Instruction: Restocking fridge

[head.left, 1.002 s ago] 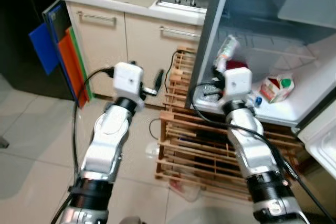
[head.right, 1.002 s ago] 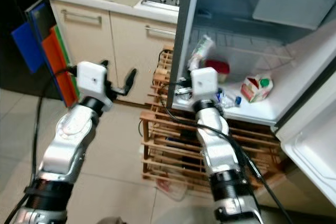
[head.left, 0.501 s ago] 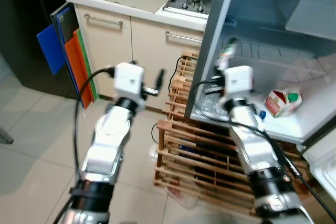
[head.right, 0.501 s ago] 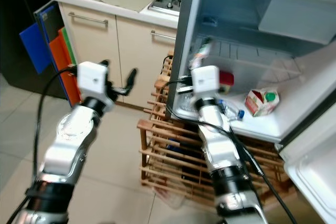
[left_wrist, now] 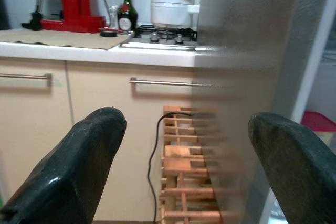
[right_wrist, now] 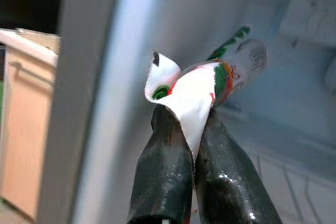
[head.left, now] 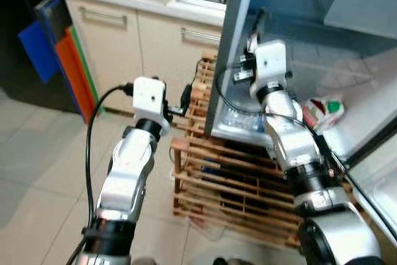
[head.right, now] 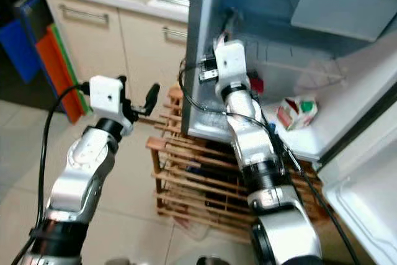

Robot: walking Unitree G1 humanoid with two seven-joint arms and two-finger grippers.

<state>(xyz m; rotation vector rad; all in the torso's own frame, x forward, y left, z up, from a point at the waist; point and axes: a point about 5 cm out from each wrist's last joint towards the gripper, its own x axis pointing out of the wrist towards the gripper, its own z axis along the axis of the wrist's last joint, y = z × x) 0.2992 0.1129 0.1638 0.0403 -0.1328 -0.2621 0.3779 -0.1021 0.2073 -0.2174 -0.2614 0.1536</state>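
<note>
**Pouch carried into the open fridge, not yet set down**

The fridge (head.left: 236,60) stands open, and everything here is placed by it. The right gripper (right_wrist: 191,129) reaches inside its upper part, just past the near side wall. Its two black fingers are pinched tight on a soft white pouch (right_wrist: 197,90) with green and red print. The pouch hangs in the air above the shelf (head.right: 298,144), touching nothing but the fingers.

Already on that shelf lie a small carton (head.left: 322,111) with a green mark, a red tub (head.right: 255,84) further back, and a clear wrapped item (head.left: 239,119) near the front edge. So some stock seems to be in place.

The left gripper (left_wrist: 184,140) waits outside the fridge, beside its outer wall and in front of a wooden rack (head.left: 229,178). Its fingers are spread wide and hold nothing.

What seems left for this item: lower the pouch onto the shelf and let go.
</note>
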